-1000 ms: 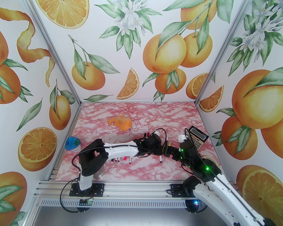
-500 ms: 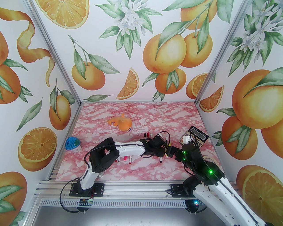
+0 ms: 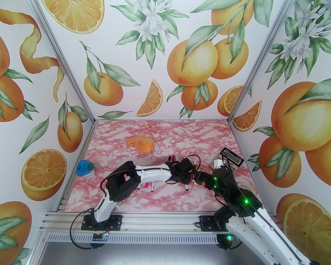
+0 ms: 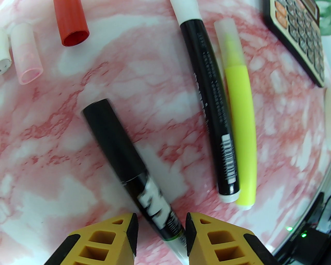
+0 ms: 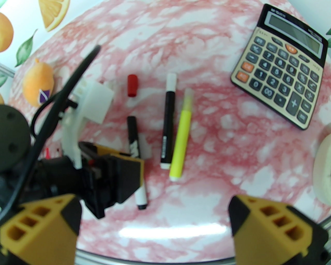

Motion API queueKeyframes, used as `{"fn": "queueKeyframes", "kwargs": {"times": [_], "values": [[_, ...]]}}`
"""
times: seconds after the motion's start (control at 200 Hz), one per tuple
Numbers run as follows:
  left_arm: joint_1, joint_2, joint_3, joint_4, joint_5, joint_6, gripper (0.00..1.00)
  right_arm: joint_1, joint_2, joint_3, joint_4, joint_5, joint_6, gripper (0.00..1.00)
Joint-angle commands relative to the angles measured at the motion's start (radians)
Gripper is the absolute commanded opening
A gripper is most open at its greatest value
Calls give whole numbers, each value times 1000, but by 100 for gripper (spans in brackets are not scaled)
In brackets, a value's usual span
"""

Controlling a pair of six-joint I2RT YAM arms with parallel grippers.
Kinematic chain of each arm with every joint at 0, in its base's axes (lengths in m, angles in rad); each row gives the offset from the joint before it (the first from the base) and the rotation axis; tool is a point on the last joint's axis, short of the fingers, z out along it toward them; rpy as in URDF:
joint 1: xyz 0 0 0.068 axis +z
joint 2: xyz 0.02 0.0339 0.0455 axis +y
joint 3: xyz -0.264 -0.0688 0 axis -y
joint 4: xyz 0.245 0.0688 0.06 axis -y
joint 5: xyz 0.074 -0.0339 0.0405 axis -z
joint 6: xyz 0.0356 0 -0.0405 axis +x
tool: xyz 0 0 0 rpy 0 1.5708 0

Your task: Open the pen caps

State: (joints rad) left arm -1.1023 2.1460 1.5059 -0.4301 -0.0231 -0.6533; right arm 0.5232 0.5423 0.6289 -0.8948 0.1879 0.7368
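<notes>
A pen with a black cap [image 4: 113, 139] and white barrel lies slanted on the pink marble table [image 4: 144, 77]. My left gripper [image 4: 161, 233] straddles its barrel, jaws narrowed around it with a sliver of gap on one side. To the right lie a black pen [image 4: 209, 103] with a white cap [image 4: 186, 7] and a yellow pen [image 4: 240, 129] with a clear cap [image 4: 227, 38]. Loose pen caps rest at the upper left: red [image 4: 72, 26], translucent pink [image 4: 25, 57], white [image 4: 4, 51]. My right gripper [image 5: 155, 227] hovers wide open just right of the left one [image 3: 187, 178].
A calculator [image 3: 228, 160] lies at the right, beside a white round object [image 5: 323, 168]. An orange toy [image 3: 141, 144] sits mid-table and a blue-lidded container [image 3: 84, 168] at the left edge. More pens [image 3: 147, 186] lie under my left forearm.
My left arm has reached further right and settled over the black-capped pen, its jaws narrowing. The right arm drew back slightly, covering more of the calculator, and stayed wide open.
</notes>
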Motion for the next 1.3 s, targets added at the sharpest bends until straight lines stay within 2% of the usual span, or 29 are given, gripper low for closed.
{"fn": "queueKeyframes", "kwargs": {"times": [0.0,0.35,0.61,0.941,1.056,1.176,1.296], "values": [[5,-4,11,-135,-34,64,36,5,11,15,23,17,1,100],[32,-54,9,-348,-55,206,31,4,13,6,34,12,-1,100],[42,-15,68,-497,-141,298,29,4,19,-1,48,0,1,100],[43,58,143,-528,-174,336,26,3,13,-7,50,-9,10,100],[51,23,123,-486,-134,326,24,4,16,-14,74,-58,24,97],[87,-85,51,-398,-68,310,22,4,14,-37,154,-176,44,97],[144,-235,-79,-247,97,312,22,3,2,-84,275,-287,68,96]]}}
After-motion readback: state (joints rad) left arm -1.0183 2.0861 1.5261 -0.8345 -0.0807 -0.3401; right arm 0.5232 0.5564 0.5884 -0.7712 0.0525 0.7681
